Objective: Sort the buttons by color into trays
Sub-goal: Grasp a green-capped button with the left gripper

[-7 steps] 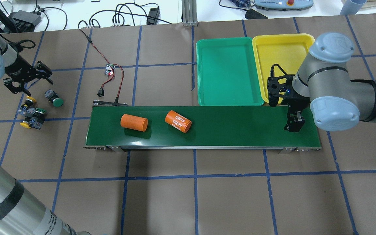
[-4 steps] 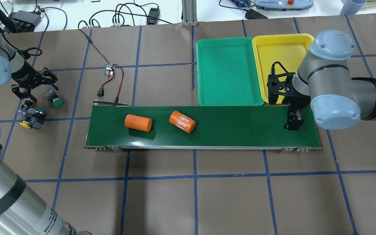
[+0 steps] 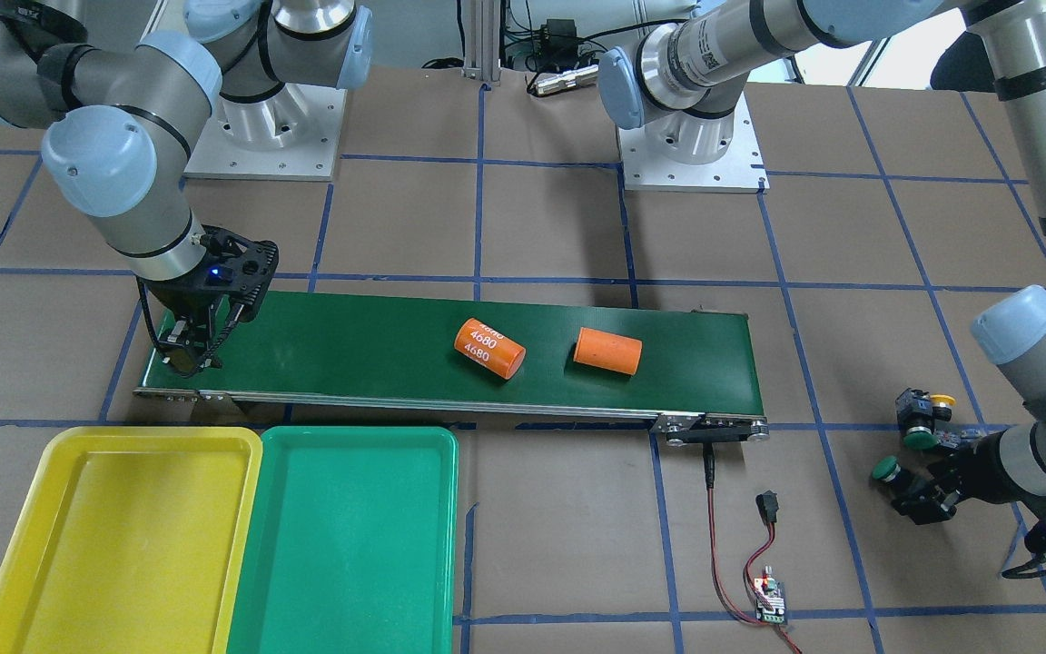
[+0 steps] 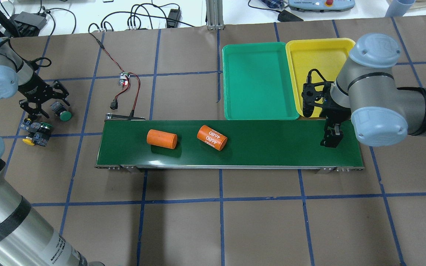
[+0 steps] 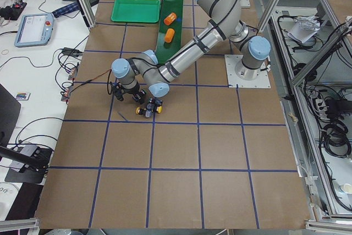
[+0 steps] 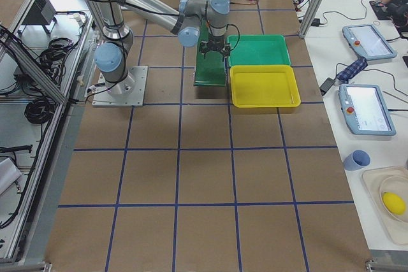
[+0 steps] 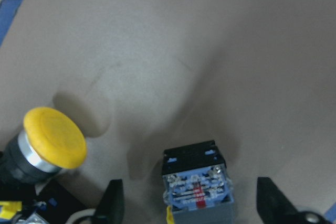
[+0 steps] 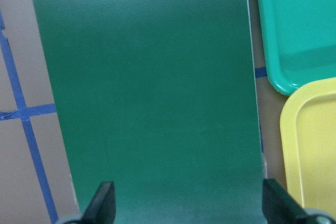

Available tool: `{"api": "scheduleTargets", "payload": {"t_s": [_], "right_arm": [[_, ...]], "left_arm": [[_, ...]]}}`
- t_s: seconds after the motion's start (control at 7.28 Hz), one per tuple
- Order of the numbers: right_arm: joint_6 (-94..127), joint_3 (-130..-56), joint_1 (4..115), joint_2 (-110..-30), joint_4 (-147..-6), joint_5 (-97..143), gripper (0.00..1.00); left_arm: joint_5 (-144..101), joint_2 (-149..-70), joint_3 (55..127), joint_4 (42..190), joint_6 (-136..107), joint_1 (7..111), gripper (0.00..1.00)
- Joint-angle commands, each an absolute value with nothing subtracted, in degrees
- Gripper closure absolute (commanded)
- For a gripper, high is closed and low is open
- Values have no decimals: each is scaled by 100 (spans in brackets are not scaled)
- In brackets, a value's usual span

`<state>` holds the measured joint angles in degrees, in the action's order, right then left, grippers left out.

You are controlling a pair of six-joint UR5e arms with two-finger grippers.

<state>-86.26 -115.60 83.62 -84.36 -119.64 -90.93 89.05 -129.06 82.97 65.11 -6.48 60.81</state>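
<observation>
One green button (image 4: 64, 116) lies on its side on the brown table, far left. My left gripper (image 4: 48, 105) is open and low over it. In the left wrist view the button's black-and-blue body (image 7: 195, 179) sits between the spread fingers (image 7: 113, 203), untouched. A yellow button (image 7: 52, 137) lies just beside it. A green button (image 4: 45, 128) and another yellow one (image 4: 28, 140) are clustered nearby. My right gripper (image 4: 331, 138) is open and empty over the conveyor's right end. The green tray (image 4: 259, 81) and yellow tray (image 4: 320, 55) stand side by side behind it, both empty.
Two orange cylinders, one plain (image 4: 162, 139) and one marked 4680 (image 4: 212, 137), lie on the dark-green conveyor belt (image 4: 272, 147). A small circuit board with red and black wires (image 4: 125, 80) lies behind the belt's left end.
My left gripper has moved down onto the lone green button, which now sits between its fingers. Both orange cylinders have shifted right along the belt. The right gripper has barely moved.
</observation>
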Motion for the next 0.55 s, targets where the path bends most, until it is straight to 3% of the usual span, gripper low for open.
{"api": "scheduleTargets", "payload": {"t_s": [0.0, 0.14, 0.27, 0.41], "right_arm": [[-8204, -11558, 8367, -8438, -11971, -9106, 0], [-8044, -11558, 8367, -8377, -11971, -9079, 0], [-8059, -11558, 8367, -8411, -11971, -9018, 0], [-8042, -11566, 8367, -8402, -11971, -9009, 0]], "left_arm": [[8895, -12911, 8297, 6513, -677, 6091, 26], [8834, -12911, 8297, 6521, -685, 6091, 46], [8659, -12868, 8323, 6582, -677, 6073, 79], [8640, -12876, 8332, 6705, -668, 6056, 99]]}}
